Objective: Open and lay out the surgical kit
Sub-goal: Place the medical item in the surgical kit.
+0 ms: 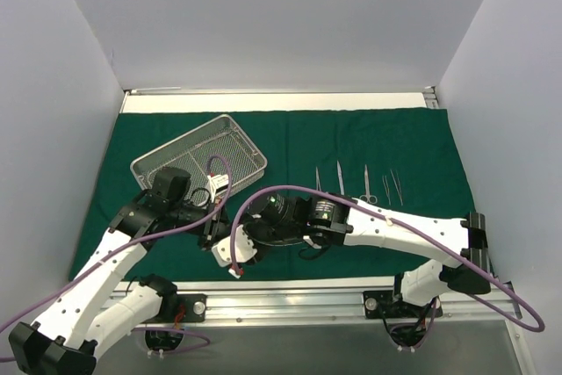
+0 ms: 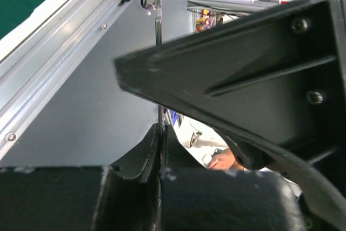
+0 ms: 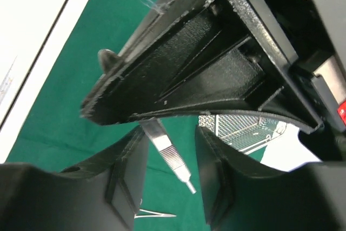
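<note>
Instrument [image 3: 172,160] inside right tool's [image 3: 172,133] gap, pinched by left tool [image 2: 161,139]

Soft, even light falls from above on the dark green cloth wrap [image 1: 413,138], bright and free of harsh shadows; only faint dark patches sit under the arms. The rectangular silver wire-mesh tray [image 1: 233,140] gleams mildly. In the left wrist view the left gripper [image 2: 160,133] looms dim and blurred, while the room behind burns out to white (top right especially). The right wrist view blurs the right gripper [image 3: 168,150] too, yet the slender steel scalpel handle between its fingers is crisp, and white glare fills the left edge.
</note>
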